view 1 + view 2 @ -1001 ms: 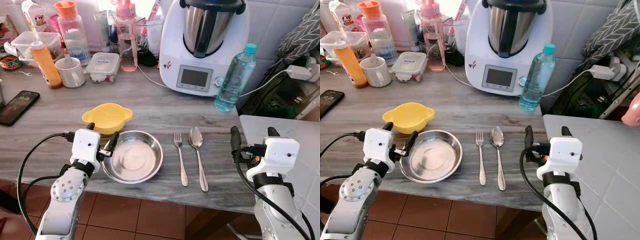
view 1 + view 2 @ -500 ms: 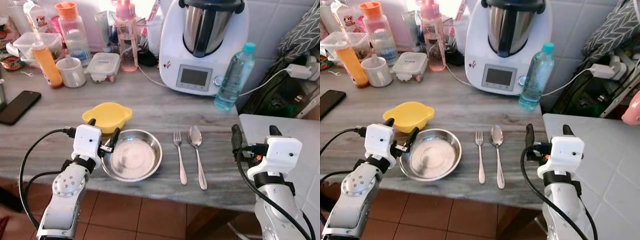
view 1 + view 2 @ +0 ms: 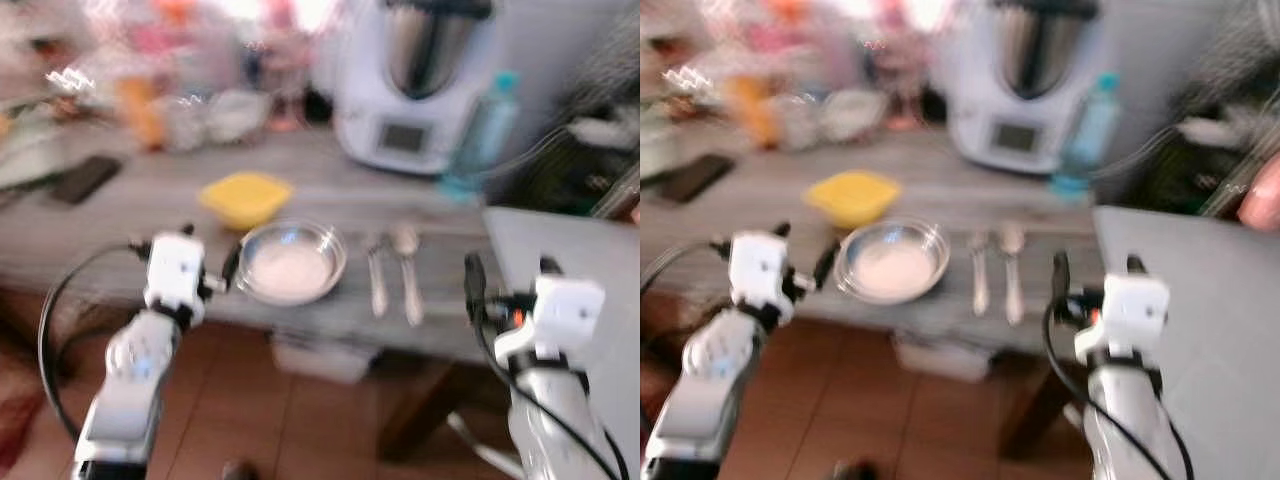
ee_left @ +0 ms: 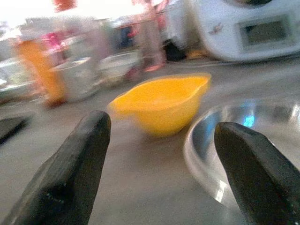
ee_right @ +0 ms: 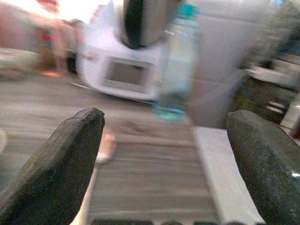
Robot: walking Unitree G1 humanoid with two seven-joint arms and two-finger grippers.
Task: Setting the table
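plate [image 3: 292, 268]: shiny metal | bowl [image 4: 161, 102]: yellow plastic | countertop [image 3: 150, 215]: grey wood-grain | fingers [image 4: 70, 168]: matt black

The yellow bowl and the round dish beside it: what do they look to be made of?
The yellow bowl looks like plastic: uniform opaque colour, a soft matte sheen and moulded lips at the rim. The round dish looks like polished metal, probably stainless steel: a silvery surface with bright mirror-like glints. Motion blur leaves both readings tentative.
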